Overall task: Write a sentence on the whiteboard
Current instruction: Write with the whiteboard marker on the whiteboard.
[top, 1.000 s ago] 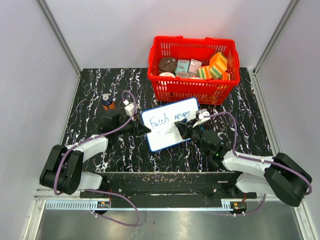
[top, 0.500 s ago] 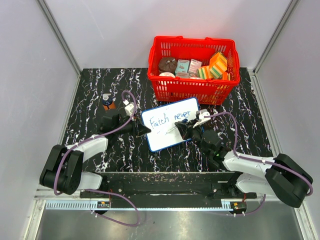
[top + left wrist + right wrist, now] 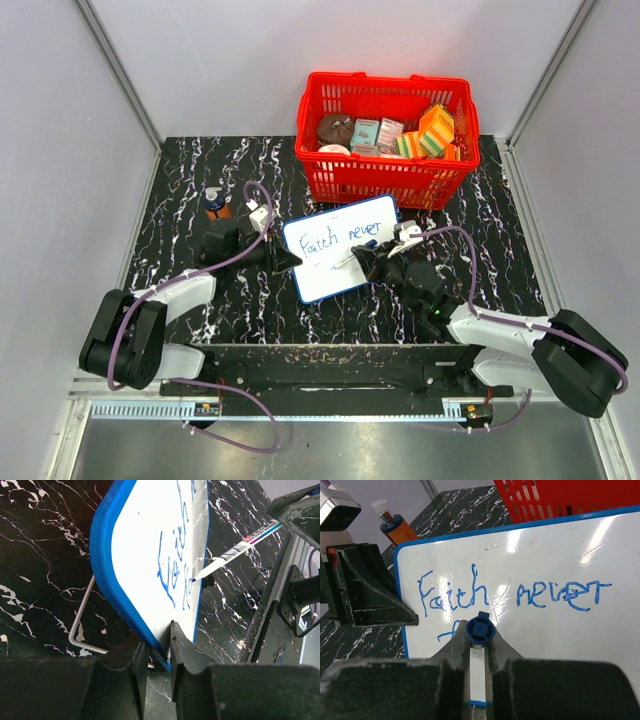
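The whiteboard [image 3: 340, 250] with its blue frame stands tilted on a wire stand at the table's middle. Blue words "Faith never" [image 3: 510, 592] run along its top line, and a first stroke of a second line [image 3: 447, 634] shows below "Faith". My left gripper [image 3: 285, 260] is shut on the whiteboard's left edge [image 3: 150, 637]. My right gripper [image 3: 362, 262] is shut on a marker [image 3: 480, 630] with a blue end cap, its tip touching the board under "Faith" [image 3: 197, 576]. The marker hides part of the new stroke.
A red basket [image 3: 388, 140] full of boxes and sponges stands right behind the board. A small orange bottle [image 3: 215, 203] stands at the left, behind my left arm. The black marble table [image 3: 500, 240] ends at grey walls on both sides.
My right gripper and the marker have shifted slightly right and down along the board's second line. The left gripper and the board have not moved.
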Tool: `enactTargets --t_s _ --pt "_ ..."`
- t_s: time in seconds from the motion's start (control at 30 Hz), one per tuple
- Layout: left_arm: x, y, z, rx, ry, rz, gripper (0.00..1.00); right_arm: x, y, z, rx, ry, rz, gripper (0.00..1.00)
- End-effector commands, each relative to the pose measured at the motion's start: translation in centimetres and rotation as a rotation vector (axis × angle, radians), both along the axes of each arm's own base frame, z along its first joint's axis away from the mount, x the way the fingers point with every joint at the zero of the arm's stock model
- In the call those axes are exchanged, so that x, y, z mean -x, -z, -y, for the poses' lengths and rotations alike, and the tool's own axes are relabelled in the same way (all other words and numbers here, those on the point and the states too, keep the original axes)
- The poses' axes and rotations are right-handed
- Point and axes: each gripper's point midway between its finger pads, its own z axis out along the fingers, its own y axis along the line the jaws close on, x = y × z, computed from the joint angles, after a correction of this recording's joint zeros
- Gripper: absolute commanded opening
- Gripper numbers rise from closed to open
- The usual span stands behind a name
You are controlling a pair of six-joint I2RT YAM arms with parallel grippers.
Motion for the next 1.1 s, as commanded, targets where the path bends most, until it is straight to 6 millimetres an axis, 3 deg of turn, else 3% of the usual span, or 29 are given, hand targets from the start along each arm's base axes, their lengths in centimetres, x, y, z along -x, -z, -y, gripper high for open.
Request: enactTargets --t_s 0.0,0.23,0.47,0.83,1.07 --pt "-2.4 0.2 -1.5 -0.111 -0.06 0.151 0.0 -0.3 -1.9 0.9 -0.032 0.043 0.042 0.0" --pt "-2.4 0.2 -1.5 -0.111 -0.059 0.149 0.0 -0.4 -4.8 1.3 -0.057 0.055 0.097 0.0" --pt "-2.3 0.2 -1.5 -0.111 -0.059 0.149 0.0 -1.3 -4.0 0.7 -0.031 0.071 0.085 0.0" --pt "-2.4 0.1 -1.4 -0.11 -0.059 0.152 0.0 -1.8 -4.4 0.1 -0.039 0.066 0.094 0.0" --pt "-2.3 0.2 -1.5 -0.111 -0.059 0.149 0.0 -2.0 -3.1 0.0 -0.017 0.07 0.071 0.0"
